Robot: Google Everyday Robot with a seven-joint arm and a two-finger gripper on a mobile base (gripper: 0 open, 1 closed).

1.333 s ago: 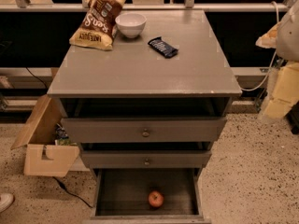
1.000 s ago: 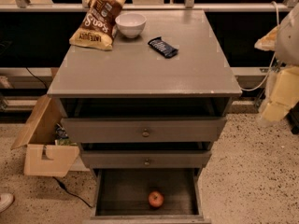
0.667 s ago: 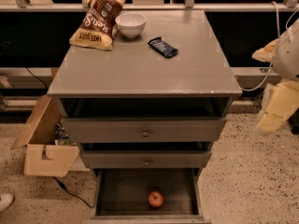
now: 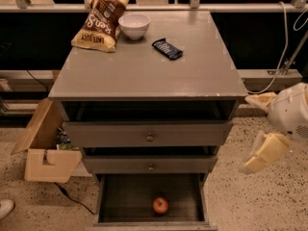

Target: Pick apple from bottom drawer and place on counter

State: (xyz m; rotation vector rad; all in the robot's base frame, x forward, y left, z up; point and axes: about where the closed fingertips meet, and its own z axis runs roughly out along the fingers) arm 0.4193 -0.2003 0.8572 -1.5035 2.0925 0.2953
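The apple [image 4: 160, 205], small and red-orange, lies on the dark floor of the bottom drawer [image 4: 107, 196], which is pulled open at the foot of the cabinet. The counter [image 4: 144, 71] is the grey cabinet top above it. My gripper [image 4: 245, 134] hangs to the right of the cabinet at the height of the two upper drawers, well above and right of the apple. Its two cream fingers [image 4: 263, 154] are spread apart with nothing between them.
On the counter's far side stand a chip bag [image 4: 98, 21], a white bowl [image 4: 134, 25] and a dark snack bar [image 4: 167, 48]. The two upper drawers [image 4: 149, 134] with brass knobs are slightly open. An open cardboard box [image 4: 43, 150] sits on the floor to the left.
My gripper has moved down and a little to the left along the cabinet's right side. The apple and the drawers have not moved.
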